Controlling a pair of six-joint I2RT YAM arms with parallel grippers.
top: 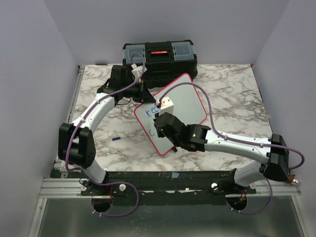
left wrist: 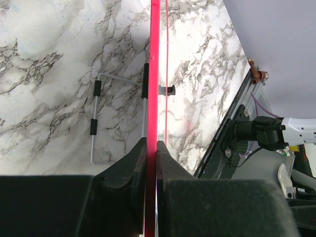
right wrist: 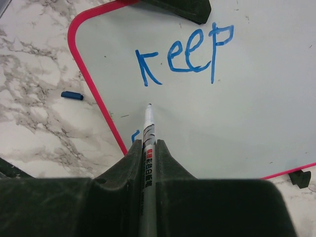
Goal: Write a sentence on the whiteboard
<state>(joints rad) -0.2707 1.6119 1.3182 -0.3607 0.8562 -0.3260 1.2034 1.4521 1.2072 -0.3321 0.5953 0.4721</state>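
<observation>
White rounded-corner whiteboard with red rim [top: 185,101] sits mid-table, just near the black toolbox [top: 159,55], long axis near-left to far-right. Blue handwritten sentence [right wrist: 190,54] reads "keep". My left gripper [left wrist: 152,145] clamps the rim; right gripper [right wrist: 148,145] clamps the grey marker [right wrist: 147,129].
</observation>
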